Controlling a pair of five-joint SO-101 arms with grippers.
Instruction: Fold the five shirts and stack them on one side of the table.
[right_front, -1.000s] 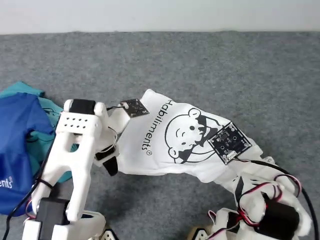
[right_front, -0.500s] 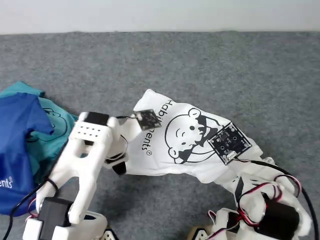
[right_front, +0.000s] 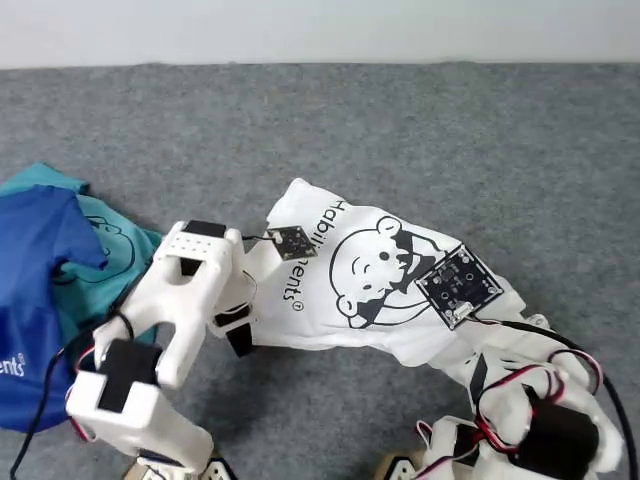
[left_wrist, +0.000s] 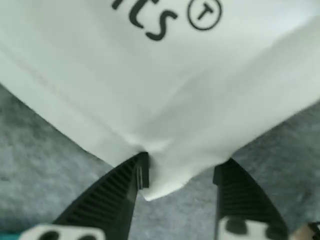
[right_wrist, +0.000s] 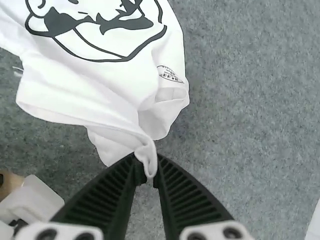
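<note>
White shirt (right_front: 370, 290) lies on the desk (right_front: 450, 130).
Right claw (right_wrist: 147, 167) clamps its fold; left claw (left_wrist: 182, 167), apart, apparently straddles the hem.

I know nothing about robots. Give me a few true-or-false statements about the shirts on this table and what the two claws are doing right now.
1. The white shirt has a bear drawn on it. True.
2. The right gripper is open and clear of the cloth. False: it is shut on a pinch of the white shirt.
3. A blue shirt overlaps a teal shirt near the left arm. True.
4. The left gripper is clamped on the blue shirt. False: its jaws stand apart around an edge of the white shirt.
5. The table is bare wood. False: it has a grey, carpet-like surface.
</note>
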